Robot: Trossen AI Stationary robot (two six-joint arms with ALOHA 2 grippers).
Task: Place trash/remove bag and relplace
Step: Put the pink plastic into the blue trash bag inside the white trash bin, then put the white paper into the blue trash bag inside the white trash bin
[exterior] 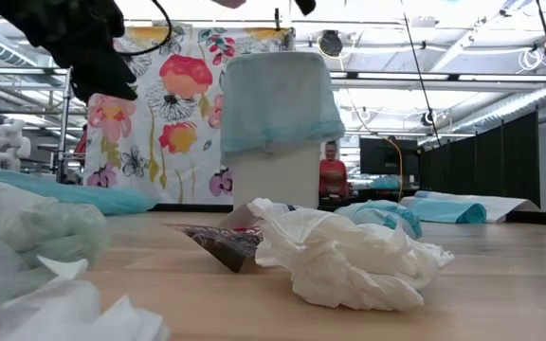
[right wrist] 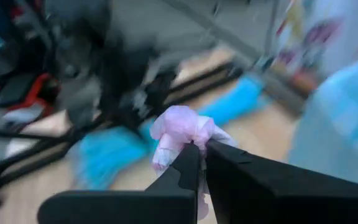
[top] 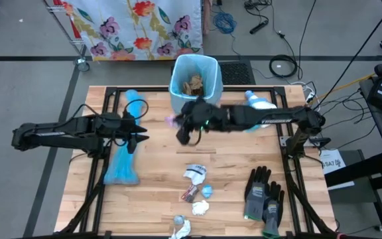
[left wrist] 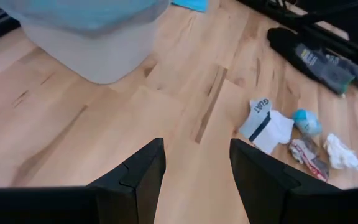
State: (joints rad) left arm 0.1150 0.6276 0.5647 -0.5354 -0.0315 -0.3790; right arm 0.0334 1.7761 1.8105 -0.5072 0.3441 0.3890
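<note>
Overhead view, lower centre: about six small trash scraps (top: 195,192) lie loose on the wooden table (top: 158,199), comprising crumpled white tissue, a white wrapper with a blue stripe, one pale blue wad and a dark foil piece. To their right rests one pair of grey-black gloves (top: 264,194), rubbery and flat. At left centre, the left gripper (top: 140,139) hovers over a folded blue plastic bag (top: 122,166), fingers parted and empty. At centre, the right gripper (top: 176,121) is closed on one crumpled pink tissue (right wrist: 182,132), held above the table just beside the bin. At upper centre stands one bin (top: 194,83), lined with pale blue film and holding brown paper wads.
</note>
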